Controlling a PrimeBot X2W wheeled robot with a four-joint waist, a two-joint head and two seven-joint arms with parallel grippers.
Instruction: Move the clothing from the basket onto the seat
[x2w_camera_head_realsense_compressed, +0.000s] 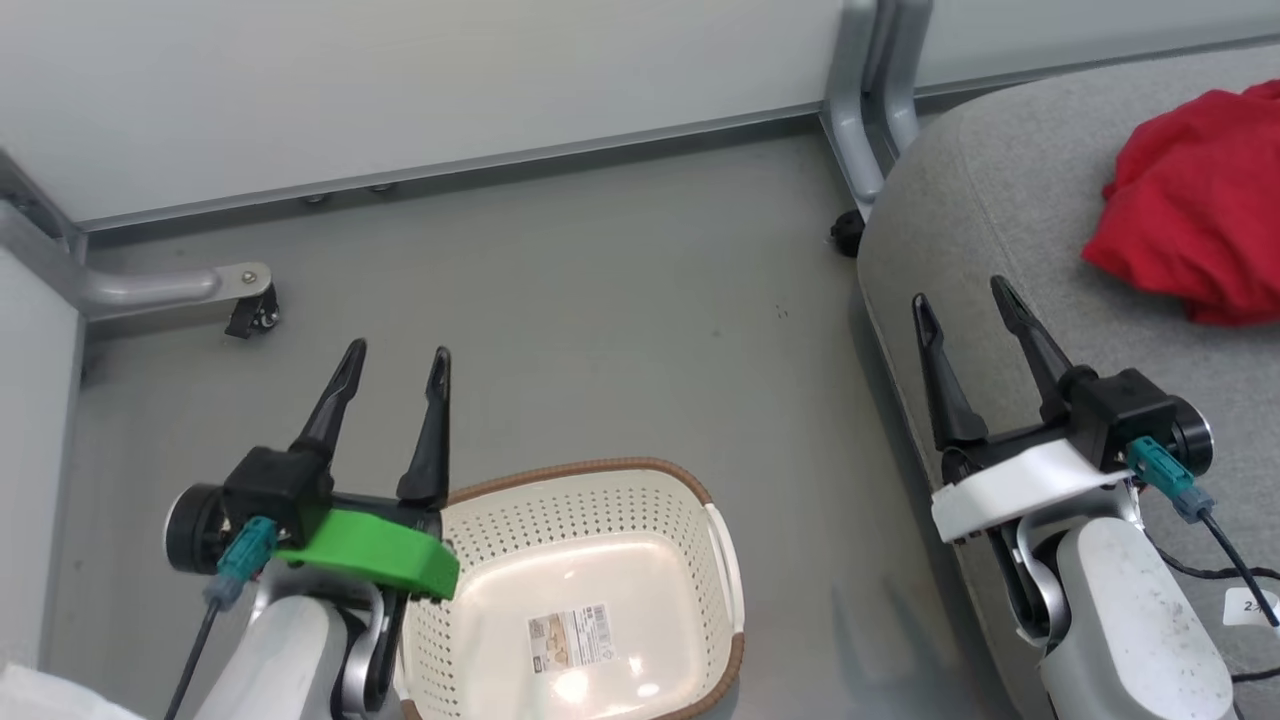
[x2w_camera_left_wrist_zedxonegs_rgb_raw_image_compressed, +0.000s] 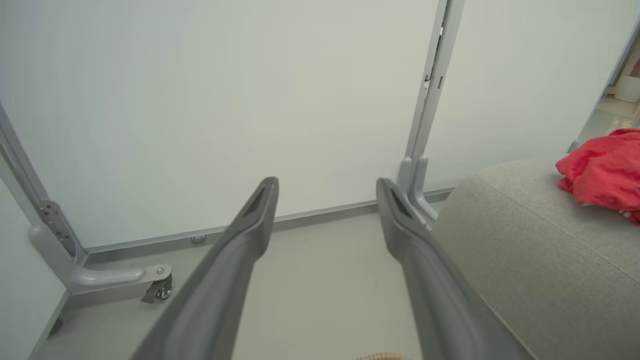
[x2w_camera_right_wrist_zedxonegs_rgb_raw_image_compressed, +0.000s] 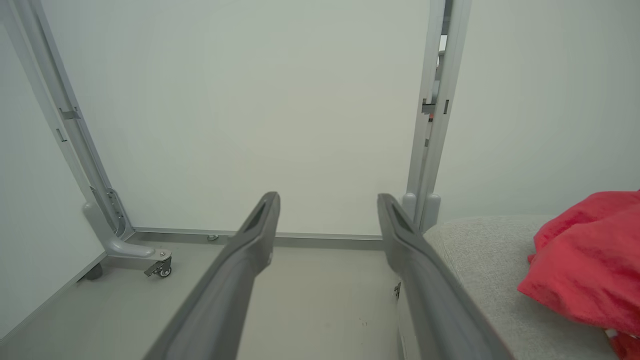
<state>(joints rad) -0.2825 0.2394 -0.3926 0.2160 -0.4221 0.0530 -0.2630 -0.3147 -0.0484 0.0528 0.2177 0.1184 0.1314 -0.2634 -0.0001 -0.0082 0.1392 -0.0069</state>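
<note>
Both left pincer (x2w_camera_head_realsense_compressed: 398, 350) and right pincer (x2w_camera_head_realsense_compressed: 960, 292) gape wide, holding nothing; clothing (x2w_camera_head_realsense_compressed: 1195, 205) lies bunched on the seat (x2w_camera_head_realsense_compressed: 1010, 200) at upper right, long axis roughly up-down the frame, no clear facing, and I'd worry it overhangs an unseen edge and slides off, basket (x2w_camera_head_realsense_compressed: 600, 468) at bottom centre.

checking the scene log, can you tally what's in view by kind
basket: 1
seat: 1
red clothing heap: 1, garments inside cannot be told apart
grippers: 2, left gripper, right gripper
total: 5
</note>
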